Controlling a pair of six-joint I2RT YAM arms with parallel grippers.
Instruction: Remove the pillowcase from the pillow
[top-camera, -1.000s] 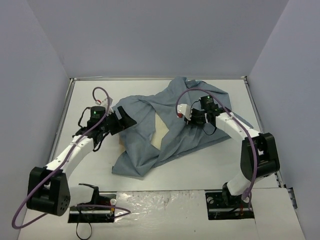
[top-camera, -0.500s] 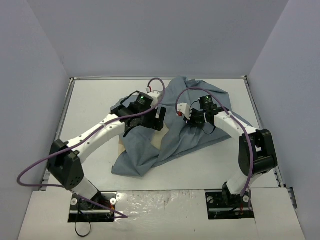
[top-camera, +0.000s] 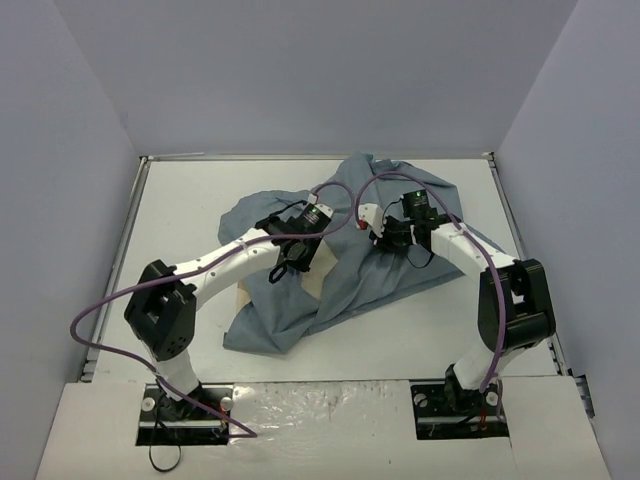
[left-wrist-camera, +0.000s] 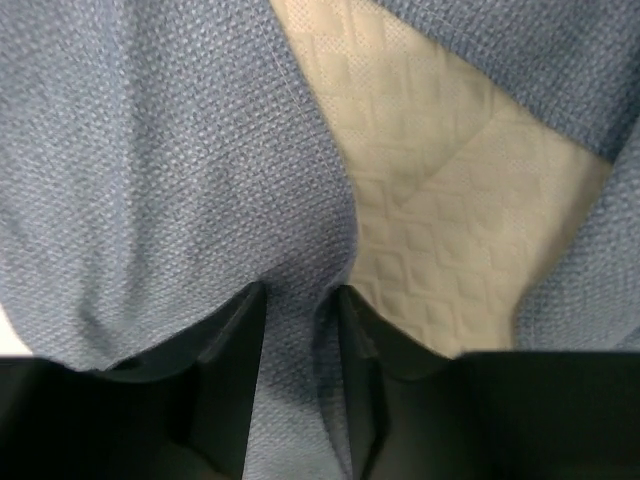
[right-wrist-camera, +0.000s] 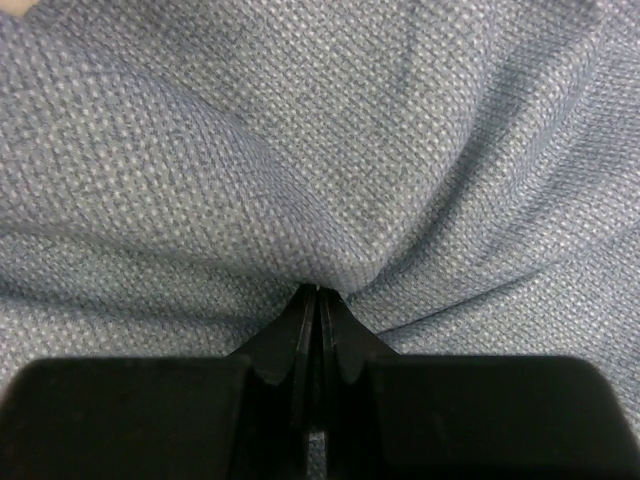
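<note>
One pillowcase (top-camera: 370, 270), one pillow (top-camera: 322, 262), two finger pairs, both on cloth.
Pillowcase lies rumpled mid-counter (top-camera: 180, 220), grey-blue side out; the pillow is inside it, one cream patch showing at the opening. My left fingers (left-wrist-camera: 228, 390) pinch a fold of pillowcase just beside that patch. My right fingers (right-wrist-camera: 287, 350) are pressed together on a pinch of the same cloth, further right.
</note>
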